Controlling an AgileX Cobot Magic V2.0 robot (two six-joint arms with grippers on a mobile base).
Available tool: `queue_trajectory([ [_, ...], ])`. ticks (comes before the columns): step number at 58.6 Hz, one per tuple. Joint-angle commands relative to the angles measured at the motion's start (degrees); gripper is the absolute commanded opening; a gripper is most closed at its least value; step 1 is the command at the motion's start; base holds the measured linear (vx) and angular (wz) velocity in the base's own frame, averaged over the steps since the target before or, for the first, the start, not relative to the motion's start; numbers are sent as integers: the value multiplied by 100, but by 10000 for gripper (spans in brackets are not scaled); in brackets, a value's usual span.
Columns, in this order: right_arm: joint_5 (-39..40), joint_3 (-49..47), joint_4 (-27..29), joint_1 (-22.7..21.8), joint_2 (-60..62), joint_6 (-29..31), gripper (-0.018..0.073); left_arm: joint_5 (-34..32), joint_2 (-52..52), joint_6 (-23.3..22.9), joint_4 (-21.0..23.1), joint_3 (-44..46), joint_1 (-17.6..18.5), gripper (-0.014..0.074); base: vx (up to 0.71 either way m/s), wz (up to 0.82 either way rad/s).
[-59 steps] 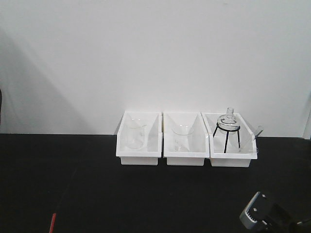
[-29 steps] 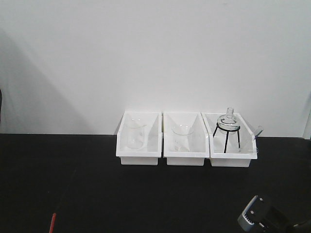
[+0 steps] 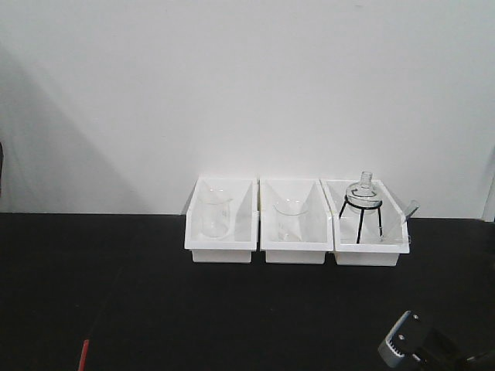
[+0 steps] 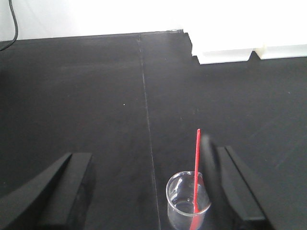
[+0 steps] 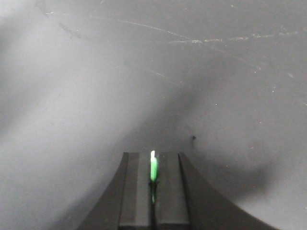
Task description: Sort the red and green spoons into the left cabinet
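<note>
Between the shut jaws of the right gripper (image 5: 152, 157), only a short tip of the green spoon (image 5: 153, 170) shows. The left gripper (image 4: 149, 155) gapes wide and empty above the table, short of a small beaker (image 4: 184, 203) holding the red spoon (image 4: 197, 158), its lower end cut off. Farthest off stand three white bins (image 3: 294, 255).

Mostly hidden — green spoon (image 5: 153, 168); lower end cut off — red spoon (image 4: 197, 163).

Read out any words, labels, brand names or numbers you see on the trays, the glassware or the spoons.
No readable text anywhere.
On the white trays: blank.
On the beakers inside them: any markings are too small and blurred to read.
On the red spoon, its glass cup and the green spoon: no lettering.
</note>
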State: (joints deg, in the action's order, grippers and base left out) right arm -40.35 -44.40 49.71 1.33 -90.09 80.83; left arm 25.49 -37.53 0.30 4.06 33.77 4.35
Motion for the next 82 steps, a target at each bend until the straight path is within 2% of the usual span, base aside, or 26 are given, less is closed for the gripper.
queue_trajectory([
  [1, -56, -171, 281, -31, 220, 11, -7, -510, -15, 3, 53, 167, 13, 587, 0, 0],
  [13, -101, -374, 474, -31, 626, -2, -6, -510, -15, 3, 68, 167, 13, 587, 0, 0],
  [19, -185, -591, 568, -31, 988, -212, -4, -479, -15, -30, 88, 167, 13, 587, 0, 0],
  [26, -190, -780, 762, -31, 1428, -450, -4, -301, -15, -30, 340, 167, 13, 587, 0, 0],
  [31, -185, -869, 870, -31, 1750, -472, -4, 9, -20, 229, 629, 178, 13, 587, 0, 0],
  [39, -161, -893, 992, -31, 2206, -486, -4, 497, -197, 1080, 1152, 314, 13, 587, 0, 0],
  [44, -156, -893, 992, -31, 2396, -486, -4, 718, -512, 1493, 1528, 518, 13, 587, 0, 0],
  [48, -156, -893, 992, -31, 2501, -486, -4, 788, -868, 1646, 1705, 721, 13, 587, 0, 0],
  [65, -200, -893, 992, -31, 2564, -558, -4, 948, -2724, 1630, 1726, 1648, 13, 587, 0, 0],
  [76, -200, -893, 992, -31, 2564, -558, -4, 691, -3604, 1654, 1906, 1896, 13, 587, 0, 0],
  [82, -154, -893, 992, -31, 2564, -557, -4, 634, -3973, 2065, 2234, 1978, 20, 587, 0, 0],
])
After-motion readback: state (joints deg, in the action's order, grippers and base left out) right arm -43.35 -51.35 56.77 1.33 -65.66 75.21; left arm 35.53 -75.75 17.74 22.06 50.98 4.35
